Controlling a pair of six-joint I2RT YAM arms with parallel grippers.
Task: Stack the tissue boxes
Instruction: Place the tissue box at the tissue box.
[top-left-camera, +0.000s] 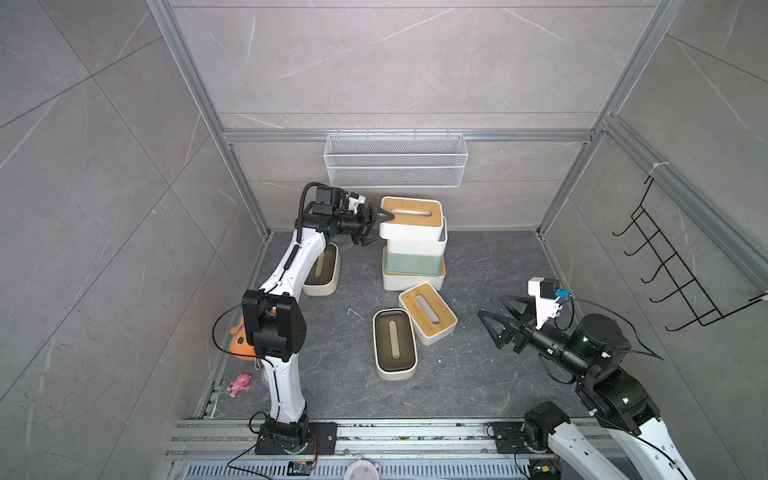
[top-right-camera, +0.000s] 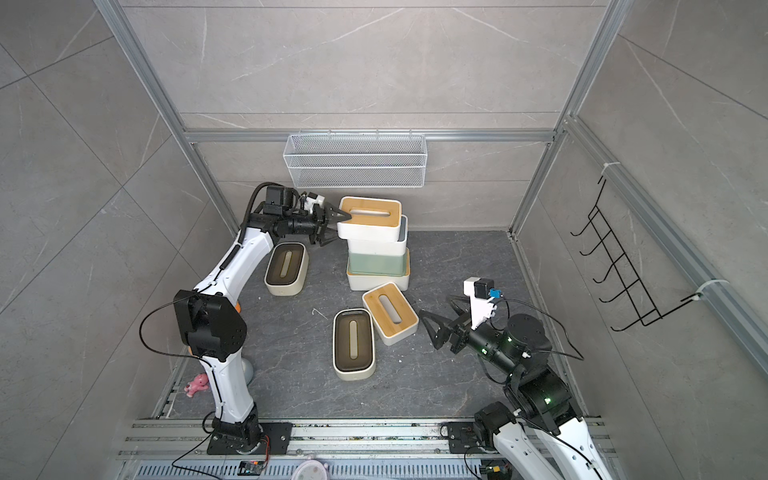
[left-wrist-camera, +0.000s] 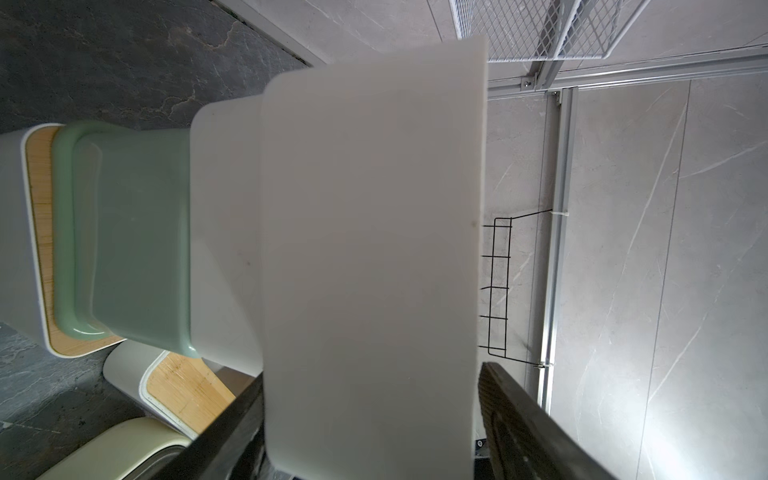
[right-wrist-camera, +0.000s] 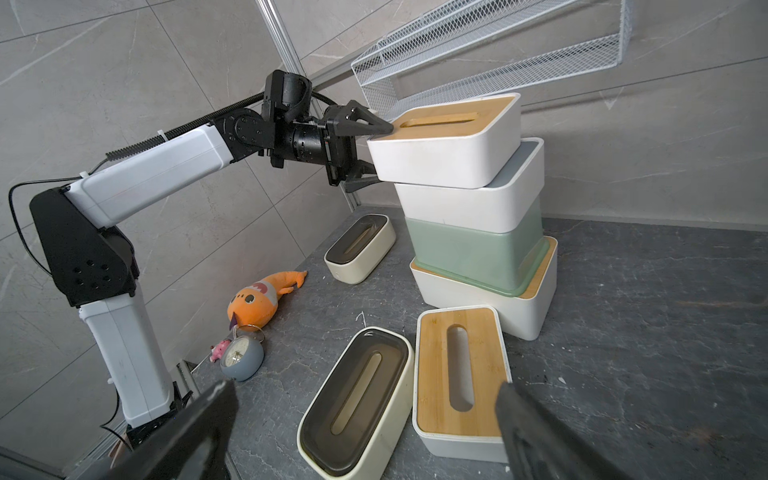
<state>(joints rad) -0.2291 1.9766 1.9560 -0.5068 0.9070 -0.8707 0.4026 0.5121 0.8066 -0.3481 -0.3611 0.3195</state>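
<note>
Four tissue boxes stand stacked by the back wall: a white one with a bamboo lid (top-left-camera: 411, 282), a sage green one (top-left-camera: 411, 264), a white one with a grey-blue lid (top-left-camera: 415, 245), and on top, skewed, a white bamboo-lidded box (top-left-camera: 411, 218) (left-wrist-camera: 374, 249). My left gripper (top-left-camera: 382, 227) (right-wrist-camera: 380, 153) straddles that top box's left end, open, with a thin gap at one finger (left-wrist-camera: 519, 415). Loose on the floor lie a bamboo-lidded box (top-left-camera: 428, 313), a cream dark-lidded box (top-left-camera: 395, 344) and another cream one (top-left-camera: 322, 270) behind the left arm. My right gripper (top-left-camera: 492, 305) (right-wrist-camera: 365, 415) hovers open, empty.
A white wire mesh basket (top-left-camera: 395, 160) hangs on the back wall above the stack. An orange plush toy (right-wrist-camera: 257, 299), a small clock (right-wrist-camera: 242, 357) and a pink toy (top-left-camera: 239, 384) lie by the left arm's base. A black hook rack (top-left-camera: 673, 266) hangs on the right wall.
</note>
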